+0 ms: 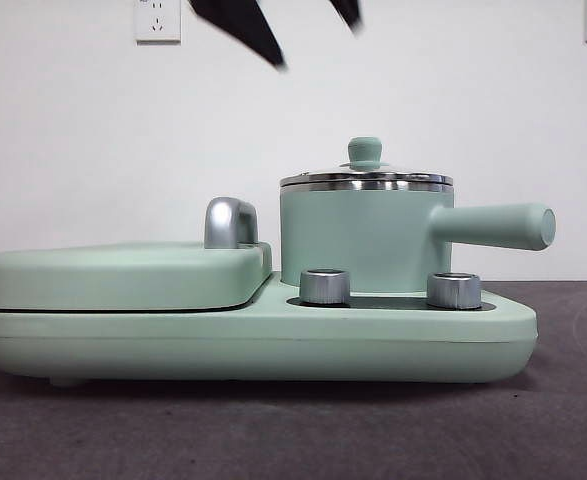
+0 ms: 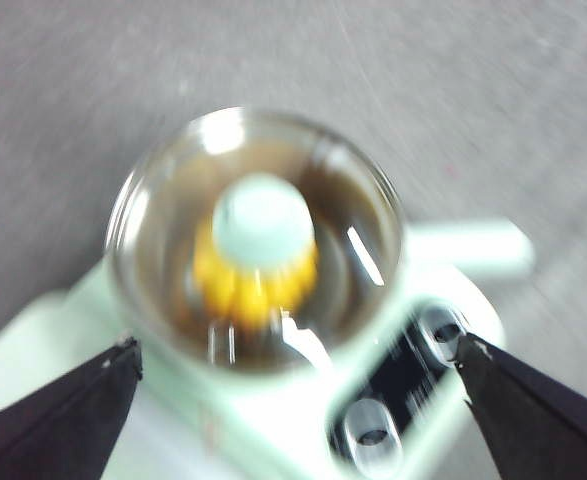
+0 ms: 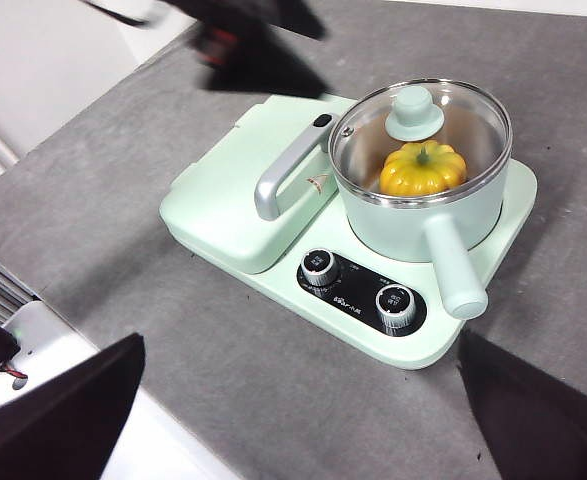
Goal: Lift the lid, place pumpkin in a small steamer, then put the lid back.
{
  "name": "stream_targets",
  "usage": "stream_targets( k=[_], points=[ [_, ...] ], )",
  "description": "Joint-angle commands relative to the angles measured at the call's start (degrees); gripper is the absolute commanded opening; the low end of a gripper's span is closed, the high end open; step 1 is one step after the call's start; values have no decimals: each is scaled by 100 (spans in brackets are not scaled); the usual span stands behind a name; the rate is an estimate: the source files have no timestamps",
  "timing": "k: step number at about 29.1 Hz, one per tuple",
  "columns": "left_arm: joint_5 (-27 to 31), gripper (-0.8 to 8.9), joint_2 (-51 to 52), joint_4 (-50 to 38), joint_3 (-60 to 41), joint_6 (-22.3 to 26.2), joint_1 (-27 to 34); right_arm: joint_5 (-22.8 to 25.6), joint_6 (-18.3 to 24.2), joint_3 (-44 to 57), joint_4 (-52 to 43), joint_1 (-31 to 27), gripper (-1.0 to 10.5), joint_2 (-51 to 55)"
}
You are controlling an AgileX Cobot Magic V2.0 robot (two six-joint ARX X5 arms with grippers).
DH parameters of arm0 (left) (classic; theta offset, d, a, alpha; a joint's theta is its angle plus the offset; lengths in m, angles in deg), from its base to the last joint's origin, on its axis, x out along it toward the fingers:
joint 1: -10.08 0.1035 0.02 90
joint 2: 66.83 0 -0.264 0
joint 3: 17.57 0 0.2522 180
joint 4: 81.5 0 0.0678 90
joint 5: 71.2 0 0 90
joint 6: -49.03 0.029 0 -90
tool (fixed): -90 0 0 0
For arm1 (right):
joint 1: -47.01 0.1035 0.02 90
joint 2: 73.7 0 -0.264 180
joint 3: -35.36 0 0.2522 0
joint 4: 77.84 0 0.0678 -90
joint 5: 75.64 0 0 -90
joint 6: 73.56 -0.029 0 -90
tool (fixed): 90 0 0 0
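Note:
The small steamer (image 1: 358, 240) stands on the right of the mint-green cooker, its long handle (image 1: 493, 225) pointing right. The lid (image 1: 366, 180) rests on its rim, knob up. Through the glass lid (image 3: 473, 110) I see the pumpkin (image 3: 423, 170) inside the small steamer (image 3: 413, 235). My left gripper (image 2: 298, 343) hangs open high above the lid (image 2: 343, 250), touching nothing, and the pumpkin (image 2: 248, 290) shows blurred under the knob. Its black jaws show at the top of the front view as the left gripper (image 1: 293, 25). My right gripper (image 3: 301, 340) is open and empty, well away from the cooker.
A flat griddle cover (image 1: 123, 275) with a chrome handle (image 1: 230, 222) fills the cooker's left half. Two silver dials (image 1: 325, 286) (image 1: 454, 290) sit in front of the pot. The cooker base (image 3: 273, 275) lies on a grey table top whose edge (image 3: 123, 400) is close.

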Motion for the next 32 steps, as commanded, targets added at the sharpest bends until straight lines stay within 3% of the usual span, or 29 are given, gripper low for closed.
stream_targets(
  k=[1, 7, 20, 27, 29, 30, 31, 32],
  points=[
    [-26, 502, 511, 503, 118, -81, 4, -2, 70, -55, -81, 28, 491, -22],
    [-28, 498, 2334, 1102, -1078, -468, -7, -26, 131, -46, -79, 28, 490, -81],
    [-22, 496, 5838, -446, -4207, -1731, 15, -337, 326, -46, -127, 28, 490, -404],
    [68, 490, 6594, -195, -4704, -1989, 15, -826, 352, -46, -131, 28, 490, -629],
    [68, 384, 6647, -166, -4704, -1985, 15, -874, 367, -46, -131, 28, 485, -662],
    [68, 195, 6653, -146, -4704, -1941, 15, -903, 367, -46, -129, 28, 407, -662],
    [68, -18, 6653, -120, -4704, -1891, 15, -960, 369, -46, -111, 31, 188, -662],
    [68, 29, 6651, -114, -4704, -1875, 15, -1021, 398, -46, -107, 28, -29, -662]
  ],
)
